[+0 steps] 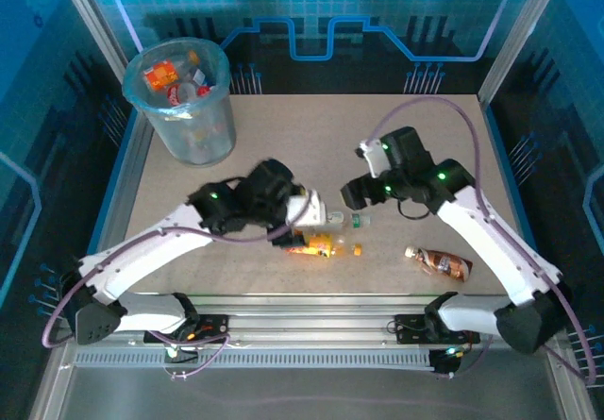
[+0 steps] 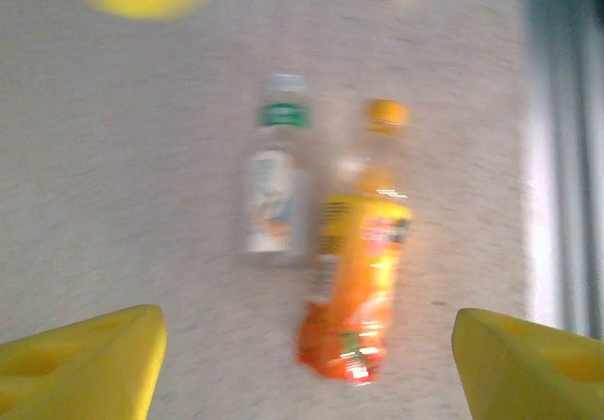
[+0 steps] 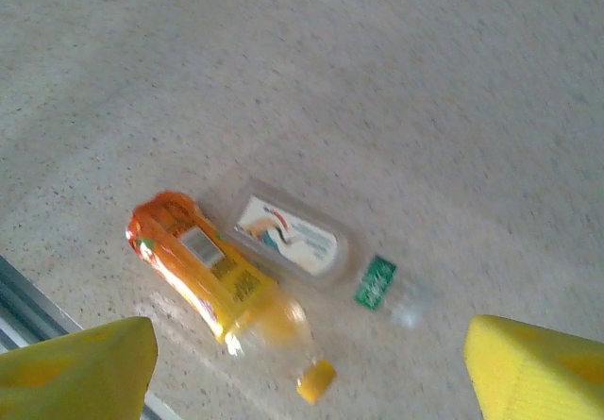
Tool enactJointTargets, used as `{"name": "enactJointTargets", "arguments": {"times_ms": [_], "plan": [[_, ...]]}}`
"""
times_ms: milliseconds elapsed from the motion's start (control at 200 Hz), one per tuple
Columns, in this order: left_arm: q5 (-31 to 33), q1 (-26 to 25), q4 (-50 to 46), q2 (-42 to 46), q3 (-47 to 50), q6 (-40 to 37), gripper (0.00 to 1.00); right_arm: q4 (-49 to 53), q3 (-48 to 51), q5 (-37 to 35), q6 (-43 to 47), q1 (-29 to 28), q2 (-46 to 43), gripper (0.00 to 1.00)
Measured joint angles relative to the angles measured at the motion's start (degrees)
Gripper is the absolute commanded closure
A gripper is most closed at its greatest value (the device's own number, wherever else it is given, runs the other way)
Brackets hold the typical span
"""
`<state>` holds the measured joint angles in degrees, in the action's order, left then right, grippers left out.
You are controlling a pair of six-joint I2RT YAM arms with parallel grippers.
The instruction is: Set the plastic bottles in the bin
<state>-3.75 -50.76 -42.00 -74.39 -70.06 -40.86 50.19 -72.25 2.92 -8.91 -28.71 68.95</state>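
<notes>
At the front middle of the counter (image 1: pixel 283 146), two plastic bottles on their sides, just beside each other and both capped toward the right: an orange bottle (image 1: pixel 321 244) with a yellow label nearer the arm bases, and a clear bottle (image 1: pixel 344 219) with a white label and a green neck band on its far side. Off to the right, well apart from that pair, a brown bottle (image 1: pixel 441 262) lying alone near the counter's front edge. In the far left corner, the bin (image 1: pixel 193 137) standing upright, with several red and orange bottles (image 1: pixel 175 78) already inside. Over the bottom ends of the pair, the left end effector (image 2: pixel 307 326) – jaws spread wide, yellow fingers (image 2: pixel 85 363) at either side of the wrist view, nothing gripped; contact with the clear bottle impossible to tell from above. Just beyond the pair and a little to the right, the right end effector (image 3: pixel 307 335) looking down at the same two bottles, likewise spread wide and holding nothing, both bottles loose on the counter below it
</notes>
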Motion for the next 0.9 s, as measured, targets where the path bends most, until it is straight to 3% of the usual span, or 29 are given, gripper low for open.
{"name": "enactJointTargets", "arguments": {"times_ms": [90,205,520,735,900], "plan": [[0.0,-4.4,0.9,-4.6,0.1,0.2,0.22,1.2,2.2,-0.1,-0.7,2.9,-4.7,0.14],[0.6,-6.0,1.9,-10.3,0.6,0.3,0.19,2.3,2.9,-1.0,-1.2,5.9,-9.2,0.14],[2.0,-0.3,6.4,-13.6,8.0,0.4,0.25,2.4,6.4,-0.9,-1.4,7.5,-14.2,0.14],[0.9,-0.7,9.4,-17.3,8.1,0.5,0.26,1.9,8.9,-0.1,-1.6,7.5,-14.2,0.14],[3.7,-1.3,12.3,-21.1,8.1,0.4,0.26,1.2,9.7,0.5,-1.6,7.6,-14.2,0.14]]}}
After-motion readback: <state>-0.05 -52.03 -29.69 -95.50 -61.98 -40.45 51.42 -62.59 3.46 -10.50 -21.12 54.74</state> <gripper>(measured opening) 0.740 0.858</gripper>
